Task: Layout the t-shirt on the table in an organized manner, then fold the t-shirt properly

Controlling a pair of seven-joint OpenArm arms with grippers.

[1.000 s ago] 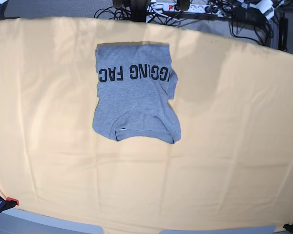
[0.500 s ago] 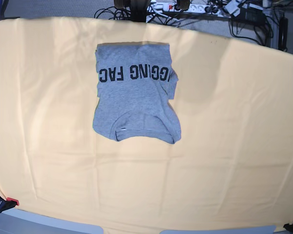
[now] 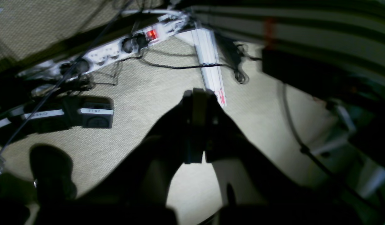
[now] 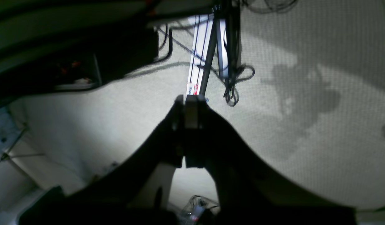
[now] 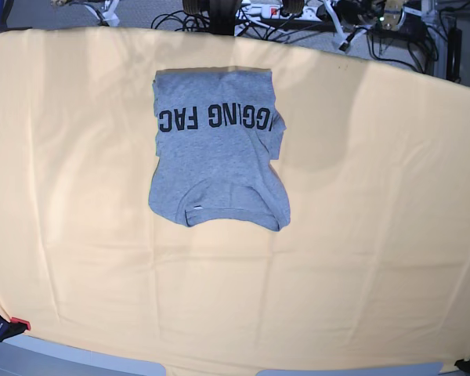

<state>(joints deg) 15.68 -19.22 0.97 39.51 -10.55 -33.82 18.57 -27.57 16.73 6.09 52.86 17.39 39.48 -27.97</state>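
Both pincers, left [image 3: 198, 125] and right [image 4: 187, 131], hang clenched over carpet; only base shows t-shirt [image 5: 215, 153].

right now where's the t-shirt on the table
In the base view the t-shirt lies folded on the table, left of centre toward the far edge, its lettering band at the far end; neither hand touches it.

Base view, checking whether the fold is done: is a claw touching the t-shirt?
No: the t-shirt lies folded and alone on the table, with no claw over the cloth.
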